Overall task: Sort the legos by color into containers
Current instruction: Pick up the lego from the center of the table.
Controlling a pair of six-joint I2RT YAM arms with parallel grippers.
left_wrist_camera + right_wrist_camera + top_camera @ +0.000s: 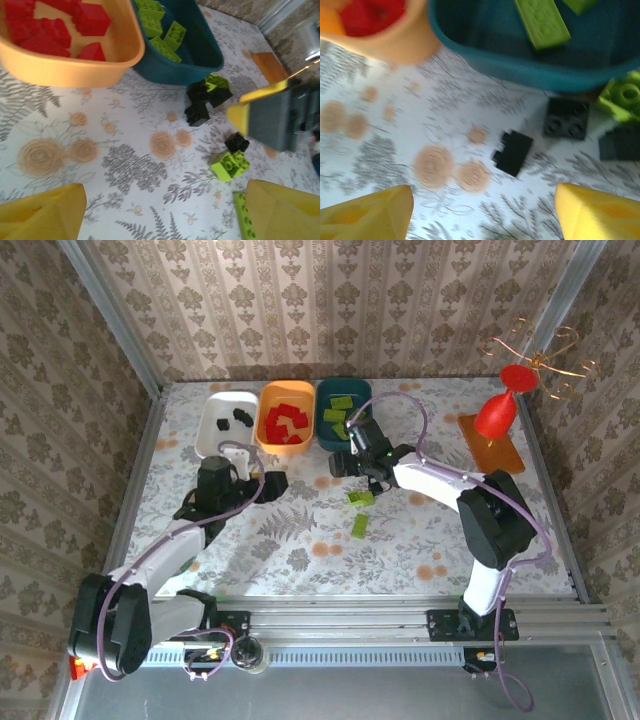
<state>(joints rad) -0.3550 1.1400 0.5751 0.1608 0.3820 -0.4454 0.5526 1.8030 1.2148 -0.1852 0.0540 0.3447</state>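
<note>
Sorted along the table's (420, 550) far edge: red legos (283, 423) in the orange container (284, 449), lime legos (341, 402) in the teal container (325, 435), black legos (238, 414) in the white container (212, 435). Yet to be sorted: loose black bricks (514, 153) just before the teal container, two lime bricks (360, 498) farther toward the near edge. Right tool (480, 215) open and empty above the black strays; left tool (165, 215) open too.

Floral table (300, 540), three trays (286, 449), loose legos (360, 498)
</note>
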